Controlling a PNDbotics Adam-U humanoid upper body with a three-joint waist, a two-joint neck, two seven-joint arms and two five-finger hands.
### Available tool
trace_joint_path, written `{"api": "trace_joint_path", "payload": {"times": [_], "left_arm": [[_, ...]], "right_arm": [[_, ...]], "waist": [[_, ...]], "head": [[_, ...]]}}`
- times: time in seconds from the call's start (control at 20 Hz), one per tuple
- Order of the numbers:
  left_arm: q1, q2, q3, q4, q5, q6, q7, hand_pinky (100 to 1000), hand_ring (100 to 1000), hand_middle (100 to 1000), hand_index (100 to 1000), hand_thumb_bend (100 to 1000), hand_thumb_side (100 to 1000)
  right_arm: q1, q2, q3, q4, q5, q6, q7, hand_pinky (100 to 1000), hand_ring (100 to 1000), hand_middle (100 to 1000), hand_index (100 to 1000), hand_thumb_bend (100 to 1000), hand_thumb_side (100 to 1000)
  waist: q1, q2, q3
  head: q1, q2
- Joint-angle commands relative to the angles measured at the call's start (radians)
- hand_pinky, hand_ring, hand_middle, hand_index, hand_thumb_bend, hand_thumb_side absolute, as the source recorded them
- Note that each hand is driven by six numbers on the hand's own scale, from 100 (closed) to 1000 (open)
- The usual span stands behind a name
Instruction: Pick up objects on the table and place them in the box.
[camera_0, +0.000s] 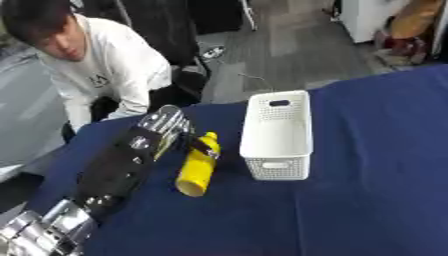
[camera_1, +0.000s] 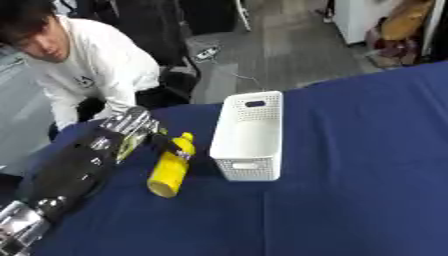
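A yellow bottle (camera_0: 198, 169) lies on its side on the blue tablecloth, just left of the white perforated box (camera_0: 278, 134). Its cap end points away from me and its base toward me. My left hand (camera_0: 168, 129) reaches in from the lower left, and its dark fingers (camera_0: 203, 145) curl over the bottle's neck. The box stands empty, with a handle slot in its far wall. My right hand does not show in either view.
The blue cloth-covered table (camera_0: 367, 200) stretches wide to the right of the box and in front of it. A person in a white top sits at the far left edge, beyond the table. Grey floor and furniture lie behind.
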Motion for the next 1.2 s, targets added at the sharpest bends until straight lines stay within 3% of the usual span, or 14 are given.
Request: {"api": "trace_joint_path", "payload": {"times": [0.05, 0.8, 0.85, 0.9, 0.95, 1.0, 1.05, 1.2], "left_arm": [[-0.008, 0.017, 0.015, 0.002, -0.026, 0.004, 0.001, 477, 732, 614, 678, 956, 1000], [0.011, -0.013, 0.029, 0.034, -0.109, -0.010, 0.001, 498, 743, 625, 659, 872, 1000], [0.012, -0.013, 0.029, 0.039, -0.111, -0.012, 0.001, 497, 737, 624, 626, 742, 1000], [0.013, -0.013, 0.030, 0.045, -0.113, -0.015, 0.001, 497, 738, 624, 629, 761, 1000], [0.014, -0.013, 0.031, 0.050, -0.115, -0.016, 0.001, 491, 714, 617, 568, 467, 804], [0.014, -0.013, 0.032, 0.055, -0.117, -0.017, 0.001, 490, 711, 615, 565, 442, 788], [0.014, -0.013, 0.034, 0.058, -0.117, -0.017, 0.001, 477, 676, 570, 505, 308, 726], [0.016, -0.011, 0.037, 0.057, -0.112, -0.019, 0.001, 454, 622, 510, 441, 233, 675]], "right_arm": [[-0.021, 0.004, 0.001, -0.015, -0.002, 0.003, 0.001, 232, 273, 321, 440, 100, 1000], [-0.036, 0.013, 0.001, -0.015, -0.008, 0.006, 0.002, 232, 273, 321, 440, 100, 1000], [-0.036, 0.013, 0.001, -0.015, -0.008, 0.005, 0.002, 232, 273, 321, 440, 100, 1000], [-0.036, 0.013, 0.001, -0.015, -0.009, 0.005, 0.002, 232, 273, 321, 440, 100, 1000], [-0.035, 0.013, 0.001, -0.015, -0.008, 0.005, 0.001, 232, 273, 321, 440, 100, 1000], [-0.035, 0.012, 0.001, -0.015, -0.008, 0.005, 0.001, 233, 273, 321, 440, 100, 1000], [-0.034, 0.012, 0.001, -0.015, -0.008, 0.005, 0.001, 233, 273, 321, 440, 100, 1000], [-0.033, 0.010, 0.001, -0.015, -0.007, 0.006, 0.001, 233, 273, 320, 440, 100, 1000]], "waist": [[-0.008, -0.010, -0.001], [-0.005, 0.003, -0.015], [-0.005, 0.003, -0.014], [-0.005, 0.003, -0.014], [-0.005, 0.003, -0.013], [-0.005, 0.002, -0.013], [-0.005, 0.002, -0.012], [-0.006, 0.002, -0.010]], "head": [[-0.001, -0.012], [0.021, 0.003], [0.021, 0.005], [0.021, 0.007], [0.021, 0.008], [0.021, 0.010], [0.021, 0.012], [0.022, 0.016]]}}
